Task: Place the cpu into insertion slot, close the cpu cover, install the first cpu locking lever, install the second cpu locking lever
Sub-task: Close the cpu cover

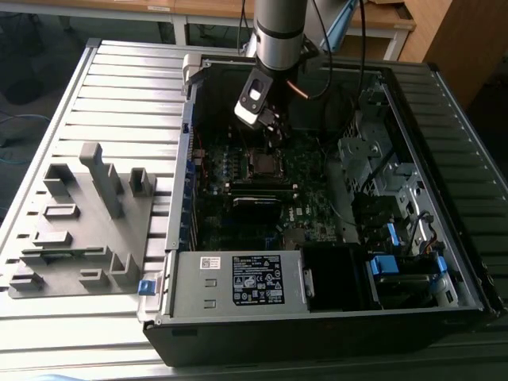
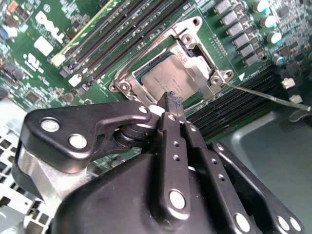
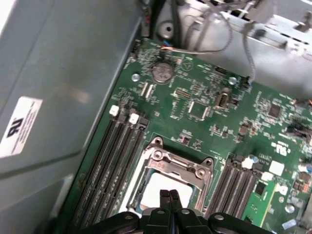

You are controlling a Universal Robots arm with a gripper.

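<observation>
Grey slatted tabletop (image 1: 119,87) carries an open computer case (image 1: 317,317) lying on its side, with a grey plastic fixture (image 1: 87,214) on the exterior view's left. Inside the case, the gripper (image 1: 274,135) hangs just over the far edge of the insertion slot (image 1: 262,163), a dark square in the green circuit board (image 1: 309,182). From here I cannot tell how the jaws stand.

In the second wrist view, the cpu (image 2: 168,78) sits in the slot, its flat grey-silver top plain to see. The black fingertips end right at its near edge; whether they touch it I cannot tell. The cpu cover (image 2: 141,61) frames the chip in silver metal and seems to lie down around it. A thin wire lever (image 2: 263,95) sticks out sideways from the socket's corner. Long black memory slots (image 2: 122,34) run beside it.

In the first wrist view, the two fingers (image 3: 165,197) are pressed together with nothing between them, their tips over the pale cpu. The cover's far bar shows just beyond.
</observation>
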